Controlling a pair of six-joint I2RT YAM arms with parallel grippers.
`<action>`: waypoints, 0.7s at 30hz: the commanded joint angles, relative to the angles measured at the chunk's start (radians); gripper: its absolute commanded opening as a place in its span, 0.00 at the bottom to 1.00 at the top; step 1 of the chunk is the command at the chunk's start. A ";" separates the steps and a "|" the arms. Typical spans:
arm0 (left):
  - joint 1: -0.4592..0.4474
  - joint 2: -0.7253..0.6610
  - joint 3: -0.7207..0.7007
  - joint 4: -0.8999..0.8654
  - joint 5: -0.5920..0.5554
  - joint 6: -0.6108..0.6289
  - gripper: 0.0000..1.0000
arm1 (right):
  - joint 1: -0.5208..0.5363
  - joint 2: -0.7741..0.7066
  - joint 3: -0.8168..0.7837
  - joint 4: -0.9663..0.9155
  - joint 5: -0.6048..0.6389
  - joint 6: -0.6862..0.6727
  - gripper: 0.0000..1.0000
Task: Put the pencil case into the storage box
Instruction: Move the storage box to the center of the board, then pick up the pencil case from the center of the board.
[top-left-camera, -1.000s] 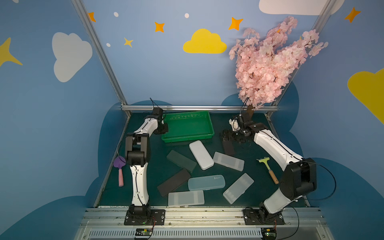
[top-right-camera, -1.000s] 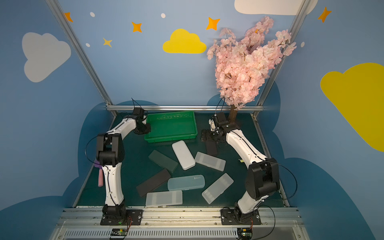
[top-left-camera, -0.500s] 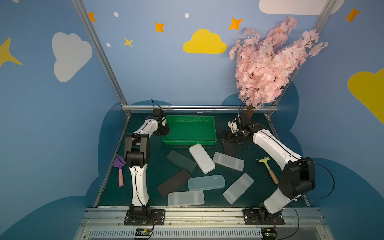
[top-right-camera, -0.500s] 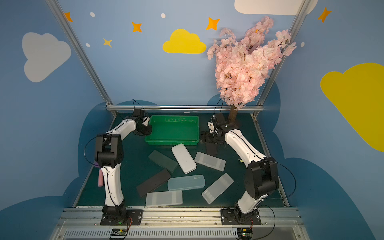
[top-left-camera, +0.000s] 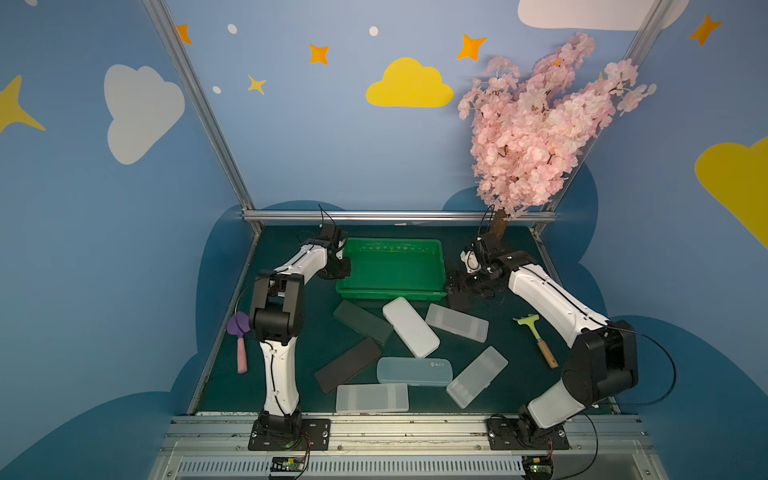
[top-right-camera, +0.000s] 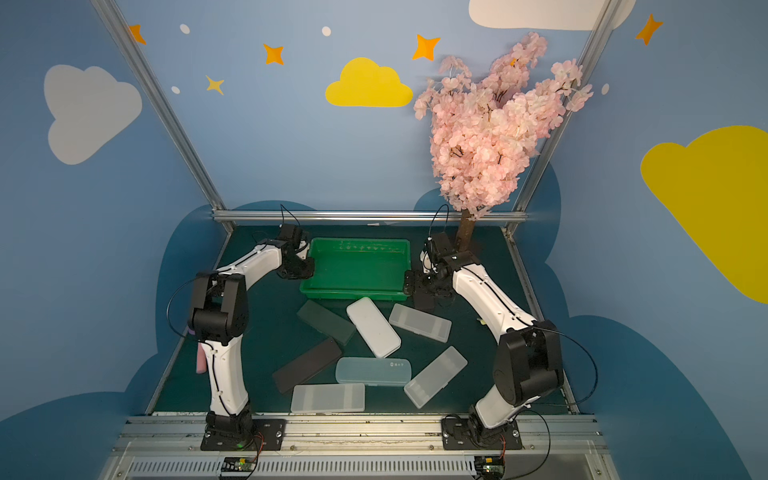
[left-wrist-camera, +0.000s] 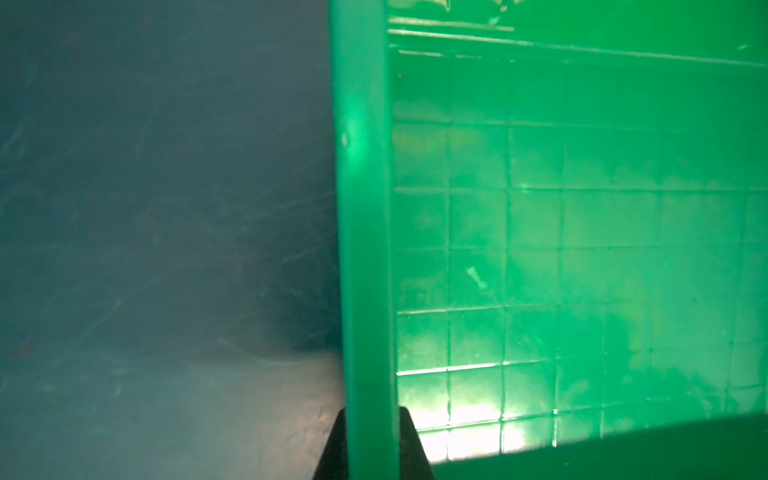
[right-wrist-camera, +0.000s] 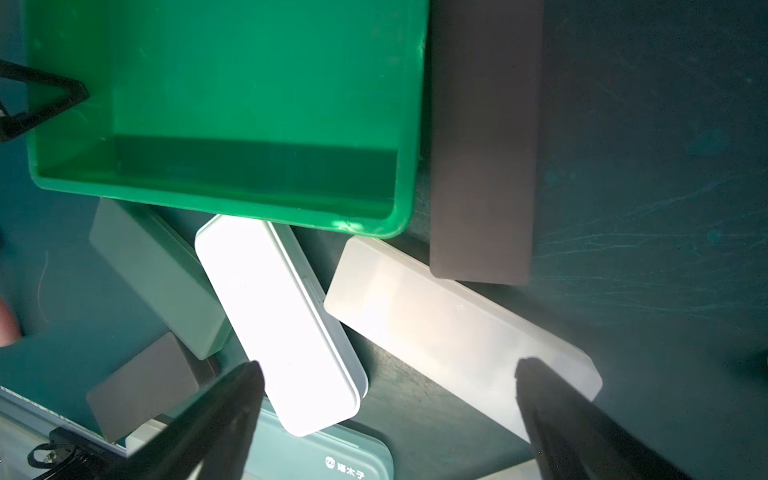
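The bright green storage box (top-left-camera: 390, 296) (top-right-camera: 353, 296) stands empty at the back of the mat. My left gripper (top-left-camera: 343, 266) (left-wrist-camera: 370, 440) is shut on the box's left rim (left-wrist-camera: 361, 208), which runs between its two black fingers. Beside the box's right end, my right gripper (top-left-camera: 457, 286) (right-wrist-camera: 390, 386) hangs open and empty. A dark pencil case (top-left-camera: 459, 300) (right-wrist-camera: 482, 166) lies beneath it. Several more pencil cases lie in front of the box. A white one (top-left-camera: 410, 326) (right-wrist-camera: 274, 316) touches the front rim, and a frosted one (top-left-camera: 456, 322) (right-wrist-camera: 457, 345) lies next to it.
A grey-green case (top-left-camera: 362, 316), a dark brown case (top-left-camera: 348, 364), a pale blue case (top-left-camera: 414, 371) and two frosted cases (top-left-camera: 372, 397) (top-left-camera: 476, 377) lie nearer the front. A wooden-handled scraper (top-left-camera: 536, 336) lies right, a purple-headed tool (top-left-camera: 239, 340) left. A pink blossom tree (top-left-camera: 536, 124) stands back right.
The green box, held by my left gripper, has swung square and slid right and forward against the white case. My right gripper has dropped slightly beside it.
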 joint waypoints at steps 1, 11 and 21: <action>0.005 -0.054 -0.011 -0.043 -0.016 -0.057 0.07 | -0.008 0.013 0.014 -0.094 0.009 -0.017 0.99; 0.005 -0.143 -0.047 -0.057 -0.065 -0.107 0.56 | -0.009 -0.047 -0.042 -0.181 0.024 0.079 0.99; 0.006 -0.384 -0.096 -0.133 -0.135 -0.213 0.76 | -0.006 -0.124 -0.025 -0.587 0.077 0.561 0.98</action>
